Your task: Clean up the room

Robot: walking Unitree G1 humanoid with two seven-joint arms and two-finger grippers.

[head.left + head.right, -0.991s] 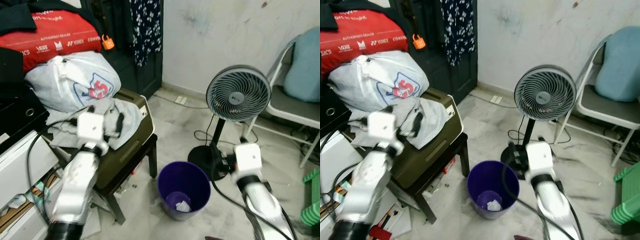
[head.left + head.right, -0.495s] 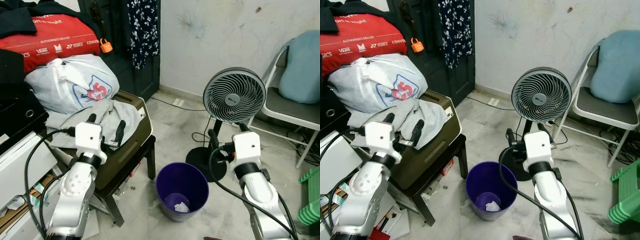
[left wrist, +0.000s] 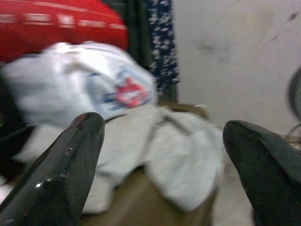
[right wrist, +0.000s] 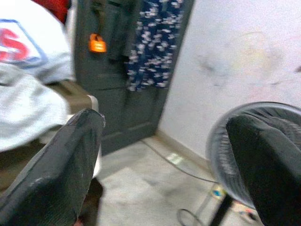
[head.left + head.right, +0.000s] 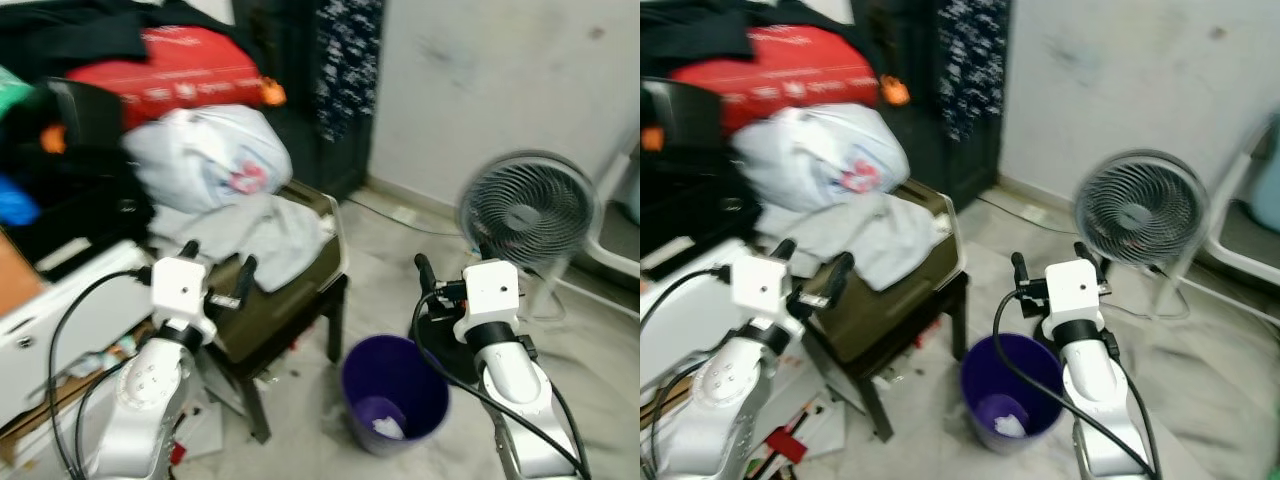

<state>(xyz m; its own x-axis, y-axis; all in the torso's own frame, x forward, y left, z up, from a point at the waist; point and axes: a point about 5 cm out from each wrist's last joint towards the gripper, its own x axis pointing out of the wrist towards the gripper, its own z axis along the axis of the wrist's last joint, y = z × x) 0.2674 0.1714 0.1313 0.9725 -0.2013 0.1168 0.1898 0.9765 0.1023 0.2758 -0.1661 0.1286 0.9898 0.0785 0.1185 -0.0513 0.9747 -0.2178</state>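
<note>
Left eye view: both grippers, left gripper [image 5: 215, 272] and right gripper [image 5: 449, 272], hang spread and empty at centre frame, where the grey cloth [image 5: 262, 228] draped over the olive case [image 5: 290, 298] at centre left could snag.

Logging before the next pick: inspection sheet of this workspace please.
Surface: pale marble floor, streaked with grime.
Job's things: grey cloth draped over olive case on dark stool; purple bin holds white scrap.
Clutter: white plastic bag, red bag, papers under the stool.
End effectors: left end effector open, near the cloth; right end effector open, near the fan.
Cables: black leads on both arms; cord on floor by the fan.
Surroundings: grey fan, dark door, white wall.
</note>
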